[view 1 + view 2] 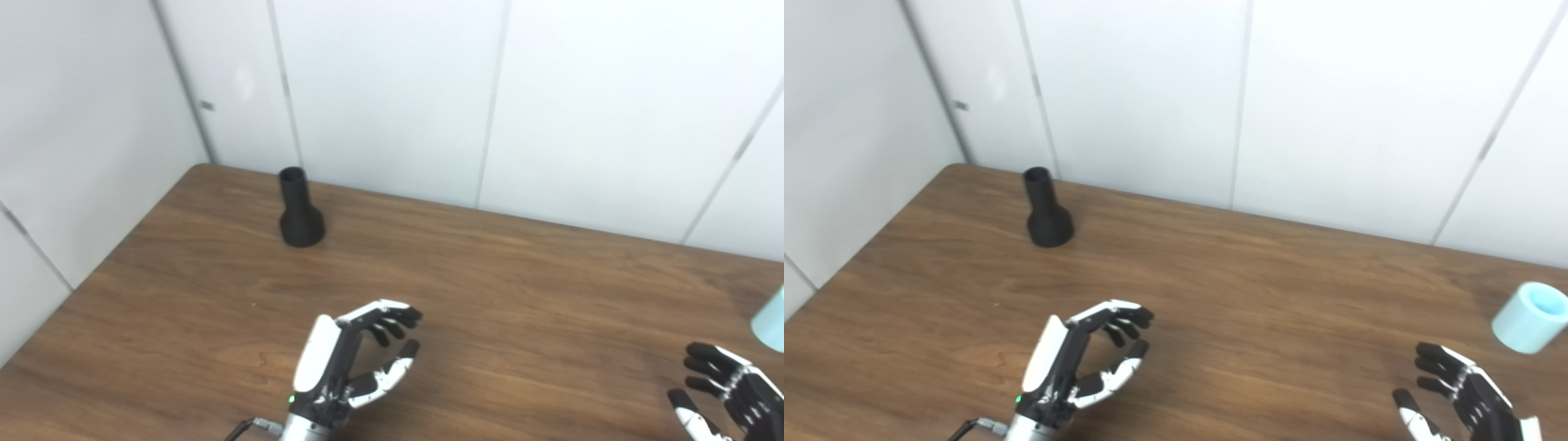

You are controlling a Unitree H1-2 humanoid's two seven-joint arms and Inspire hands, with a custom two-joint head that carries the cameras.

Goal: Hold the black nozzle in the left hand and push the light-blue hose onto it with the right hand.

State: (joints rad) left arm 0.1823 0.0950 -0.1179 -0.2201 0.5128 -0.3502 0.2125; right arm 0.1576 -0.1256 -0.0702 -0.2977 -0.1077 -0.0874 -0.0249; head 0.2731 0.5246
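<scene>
Your nozzle, matte black with a flared base and narrow tube, stands upright near the far left corner of the wood-grain table. The hose, a short smooth light-blue cylinder, lies at the right edge. Your left hand and right hand hover with fingers curved, both empty, well apart from either piece.
</scene>
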